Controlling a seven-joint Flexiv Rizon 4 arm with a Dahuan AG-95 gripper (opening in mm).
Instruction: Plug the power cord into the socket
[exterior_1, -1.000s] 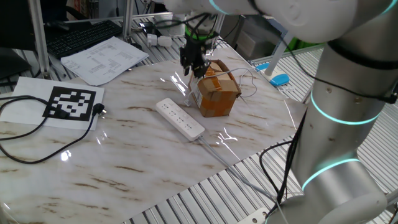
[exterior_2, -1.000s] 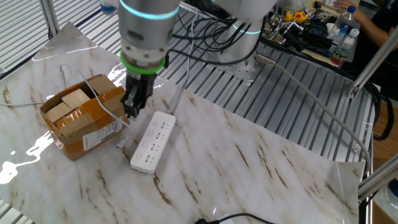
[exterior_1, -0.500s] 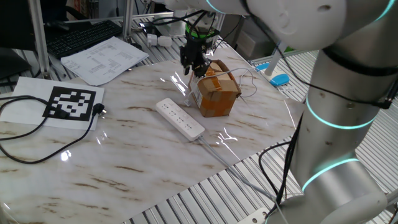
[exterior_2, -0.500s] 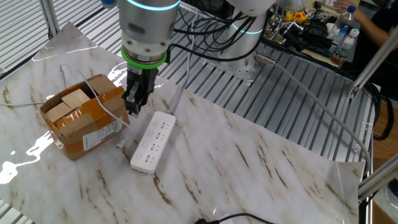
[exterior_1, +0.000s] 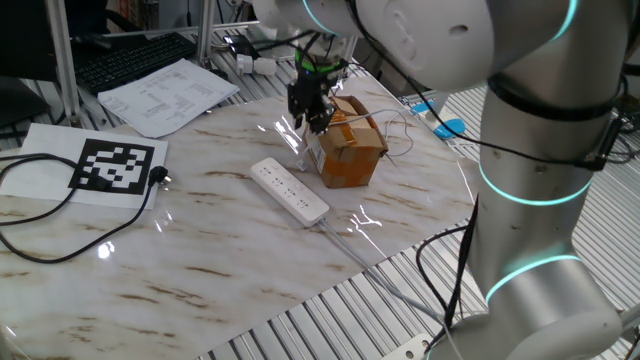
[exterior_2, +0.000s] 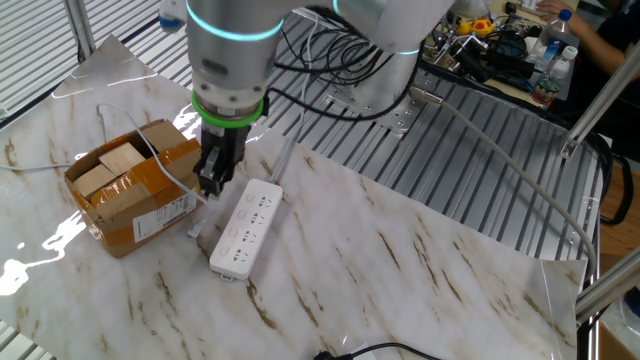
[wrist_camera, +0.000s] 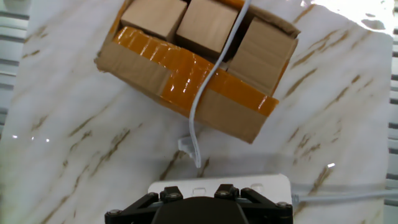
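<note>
White cord trails off the box to its plug on the counter beside the socket; the end effector, jaws partly apart and empty, could nudge the plug aside.

Marble table, socket, cardboard box, papers

White socket, brown box with orange tape, brown-veined marble table.
</note>
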